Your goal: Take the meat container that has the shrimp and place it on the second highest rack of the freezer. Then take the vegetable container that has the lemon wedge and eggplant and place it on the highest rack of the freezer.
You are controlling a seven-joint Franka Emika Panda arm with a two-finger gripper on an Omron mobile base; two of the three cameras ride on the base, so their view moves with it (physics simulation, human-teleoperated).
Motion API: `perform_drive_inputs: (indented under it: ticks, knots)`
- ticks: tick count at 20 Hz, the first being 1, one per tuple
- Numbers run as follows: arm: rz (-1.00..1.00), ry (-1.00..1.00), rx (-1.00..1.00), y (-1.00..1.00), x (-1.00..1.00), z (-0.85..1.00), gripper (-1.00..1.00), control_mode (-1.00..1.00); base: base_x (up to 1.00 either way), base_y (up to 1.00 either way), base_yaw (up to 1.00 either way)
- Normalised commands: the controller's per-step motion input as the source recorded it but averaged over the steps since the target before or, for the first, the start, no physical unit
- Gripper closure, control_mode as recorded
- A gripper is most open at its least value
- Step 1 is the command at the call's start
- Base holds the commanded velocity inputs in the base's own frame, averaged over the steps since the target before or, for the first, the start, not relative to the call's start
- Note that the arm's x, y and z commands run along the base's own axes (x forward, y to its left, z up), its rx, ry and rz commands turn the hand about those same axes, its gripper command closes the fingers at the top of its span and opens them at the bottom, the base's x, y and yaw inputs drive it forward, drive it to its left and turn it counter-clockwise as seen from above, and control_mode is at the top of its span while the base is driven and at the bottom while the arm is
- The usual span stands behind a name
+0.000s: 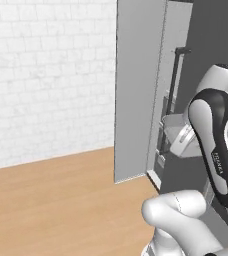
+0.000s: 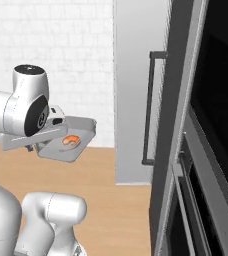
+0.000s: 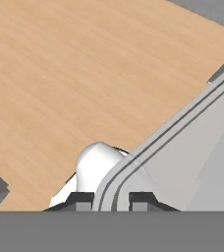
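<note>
Three views, taken in turn, show the carry of the first container toward the freezer.

Left base view: I see the white arm with dark joints (image 1: pixel 213 150) rising at lower right, and behind it part of the pale grey shallow container (image 1: pixel 175 131) held up against the tall grey open freezer door (image 1: pixel 136 90). The light wooden floor (image 1: pixel 61 200) lies well below.

Right base view: I see the grey container tilted slightly, its far edge lower, with the orange shrimp (image 2: pixel 71 140) lying near the far end. It hangs in the air left of the freezer door edge and of the dark vertical door handle (image 2: pixel 148 110), apart from both. I judge that the tray must be levelled before it goes in, or the shrimp may slide off the low edge.

Hand view: I see the gripper (image 3: pixel 112 199) with its two dark tips set close, pinching the container's double-lined rim between them; the narrow grip holds the tray by one edge only. I therefore advise slow wrist motion, since a rim grip lets the load swing. I judge the step in hand to be bringing the tray round the door and aligning it flat with the second highest rack, which I cannot see here.
</note>
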Motion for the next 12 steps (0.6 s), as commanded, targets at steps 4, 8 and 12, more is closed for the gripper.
perform_drive_inputs:
  ticks: [4, 8, 12]
  knots:
    - [0.0, 0.0, 0.0, 0.0, 0.0, 0.0, 1.0, 1.0, 0.93, 0.48, 0.0]
    - [0.0, 0.0, 0.0, 0.0, 0.0, 0.0, 1.0, 1.0, 0.75, 0.31, -0.06]
    - [0.0, 0.0, 0.0, 0.0, 0.0, 0.0, 1.0, 1.0, 0.69, 0.28, -0.11]
